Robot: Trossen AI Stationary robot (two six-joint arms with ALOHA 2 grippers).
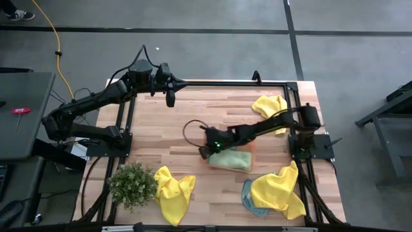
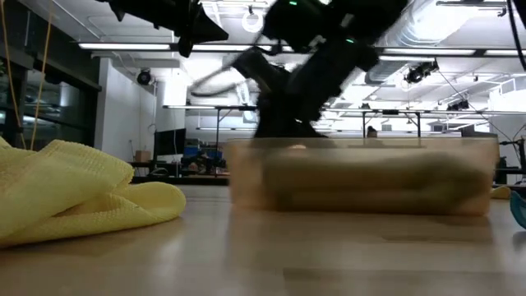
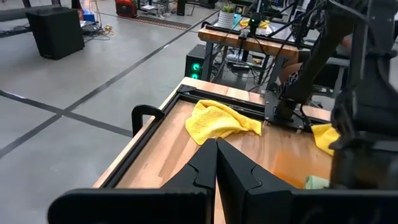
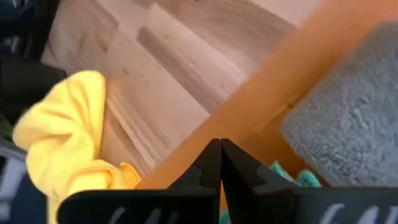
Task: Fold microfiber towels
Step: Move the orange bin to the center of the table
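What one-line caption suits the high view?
Right gripper shut over pale green towel in orange bin; yellow towels around.

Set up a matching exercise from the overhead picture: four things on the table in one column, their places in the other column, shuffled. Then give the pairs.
Things:
1. potted plant
2. pale green towel
3. right gripper
4. left gripper

Places:
A. raised over the table's far edge, left of centre, shut and holding nothing
B. in the orange bin, mid-table
C. near-left corner, beside a yellow towel
D. shut, low at the left end of the orange bin

Pairs: 1-C, 2-B, 3-D, 4-A
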